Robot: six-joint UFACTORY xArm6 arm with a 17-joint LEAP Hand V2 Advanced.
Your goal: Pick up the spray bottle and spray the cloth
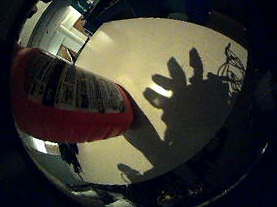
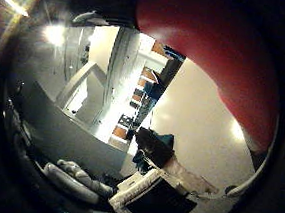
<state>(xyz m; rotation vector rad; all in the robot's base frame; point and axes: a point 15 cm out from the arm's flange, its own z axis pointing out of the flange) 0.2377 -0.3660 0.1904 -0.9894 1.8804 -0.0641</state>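
Red bottle (image 1: 73,106) fills both palm views, so I judge it sits close against my palm, standing on the pale table (image 1: 172,49). Finger positions hidden, can't tell grip. No cloth visible.

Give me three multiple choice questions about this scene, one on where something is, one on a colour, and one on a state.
1. Where does the hand-shaped shadow fall?
A. On the pale table top
B. On the bottle's label
C. On a cloth

2. What colour is the spray bottle's body?
A. Blue
B. Red
C. Green

3. How close is the bottle to the palm?
A. Far off across the room
B. Out of sight
C. Very near, filling much of both views

Answers: 1 A, the dark finger shapes lie across the table top. 2 B, the body around the printed label is red. 3 C, the red body looms large in both palm views.
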